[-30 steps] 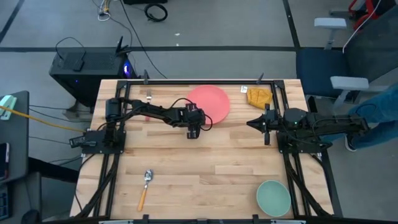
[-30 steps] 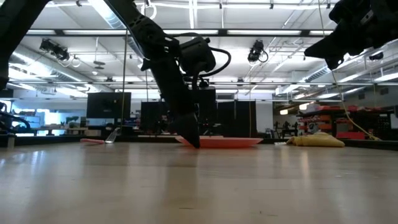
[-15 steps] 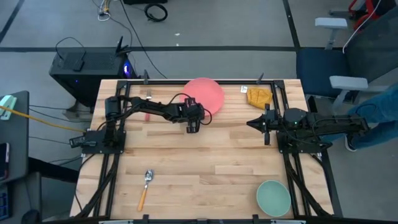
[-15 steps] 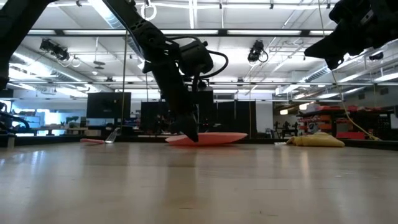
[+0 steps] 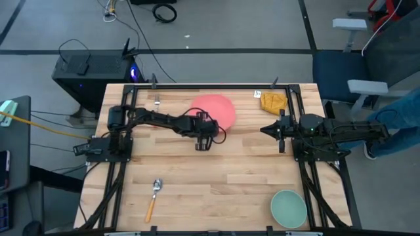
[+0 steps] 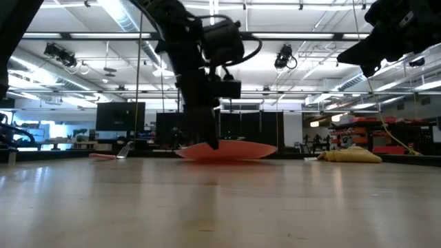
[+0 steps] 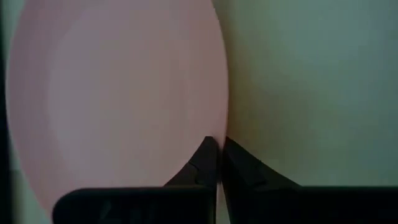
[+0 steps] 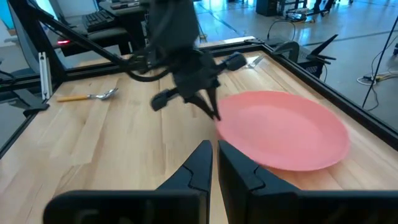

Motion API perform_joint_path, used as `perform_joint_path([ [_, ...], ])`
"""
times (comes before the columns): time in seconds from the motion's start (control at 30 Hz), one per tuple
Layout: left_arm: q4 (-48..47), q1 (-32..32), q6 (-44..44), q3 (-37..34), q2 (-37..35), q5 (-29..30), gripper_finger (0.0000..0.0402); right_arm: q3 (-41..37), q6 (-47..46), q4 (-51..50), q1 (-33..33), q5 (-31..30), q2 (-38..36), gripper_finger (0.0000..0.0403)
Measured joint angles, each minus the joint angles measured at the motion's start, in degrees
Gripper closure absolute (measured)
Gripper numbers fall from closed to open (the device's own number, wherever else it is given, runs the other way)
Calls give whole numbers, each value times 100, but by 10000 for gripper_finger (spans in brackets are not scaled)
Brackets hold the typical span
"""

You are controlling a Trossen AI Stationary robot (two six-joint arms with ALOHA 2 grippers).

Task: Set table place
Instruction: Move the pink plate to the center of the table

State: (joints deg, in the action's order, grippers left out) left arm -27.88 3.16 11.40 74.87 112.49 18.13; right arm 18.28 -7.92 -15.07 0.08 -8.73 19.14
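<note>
The round pink plate (image 5: 215,108) lies at the table's far middle. My left gripper (image 5: 205,129) stands over its near-left rim, shut on it. The pale-teal bowl (image 5: 289,206) sits at the near right corner. The orange-handled spoon (image 5: 153,196) lies near the front left. The fork (image 5: 157,101) lies at the far left, its red handle partly under my left arm. My right gripper (image 5: 266,130) hovers right of the plate, fingers together, holding nothing. My left gripper pinches the plate's rim (image 7: 219,134) between its two fingers, on the plate's near-left side. The fingers (image 8: 211,109) come from above, pointing down. The plate sits low over the table; whether the pinched edge is lifted I cannot tell.
A crumpled yellow cloth (image 5: 273,101) lies at the far right corner. Black rails (image 5: 303,190) run along the table's sides. Bare wood (image 5: 223,177) stretches across the middle and front between spoon and bowl.
The plate has slid a little toward the table's left edge, with my left gripper at its rim. My left arm has come more upright over the plate.
</note>
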Motion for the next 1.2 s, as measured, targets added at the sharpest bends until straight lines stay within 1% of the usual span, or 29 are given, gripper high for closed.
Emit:
perform_joint_path([
  [0.1,-383,-242,-481,171,2,-179,389,-2,6,4,0,2,0,373],
  [0.23,-441,-597,-1128,180,0,-417,389,-2,25,3,0,2,0,373],
  [0.37,-469,-992,-1589,164,0,-466,389,-2,32,2,0,105,0,373],
  [0.5,-459,-1320,-1926,162,0,-472,389,-2,33,3,1,347,0,373],
  [0.63,-392,-1533,-2004,162,63,-407,388,-2,40,4,0,407,0,373],
  [0.77,-306,-1609,-2113,164,176,-358,386,-2,53,0,5,409,0,373],
  [1.2,44,-1694,-2154,154,282,-443,322,-2,363,-39,7,410,0,373],
])
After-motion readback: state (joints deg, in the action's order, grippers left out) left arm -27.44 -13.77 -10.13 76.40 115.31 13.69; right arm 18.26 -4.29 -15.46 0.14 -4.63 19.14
